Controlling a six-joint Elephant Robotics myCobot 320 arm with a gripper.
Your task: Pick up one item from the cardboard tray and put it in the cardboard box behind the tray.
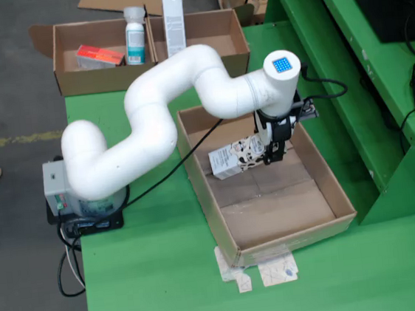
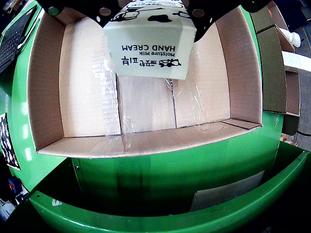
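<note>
A white hand cream box (image 1: pixel 235 159) with black cow patches lies sideways over the back part of the open cardboard tray (image 1: pixel 196 173). My gripper (image 1: pixel 272 153) is shut on its right end. In the wrist view the box (image 2: pixel 150 48) fills the top centre, with my gripper (image 2: pixel 150 10) closed on its sides and the black fingers (image 2: pixel 103 13) at its upper corners. It looks raised off the tray floor (image 2: pixel 87 87), where no other item shows. The cardboard box (image 1: pixel 202 31) behind the tray holds a red packet (image 1: pixel 99 55), a bottle (image 1: pixel 134 37) and a tall white carton (image 1: pixel 173 21).
The tray stands on a green table (image 1: pixel 154 280). A green frame (image 1: pixel 328 31) rises along the right. The arm's base (image 1: pixel 70 188) and cables sit at the table's left edge. Paper scraps (image 1: pixel 268 272) lie at the tray's front corner. A laptop edge (image 2: pixel 12 36) shows in the wrist view.
</note>
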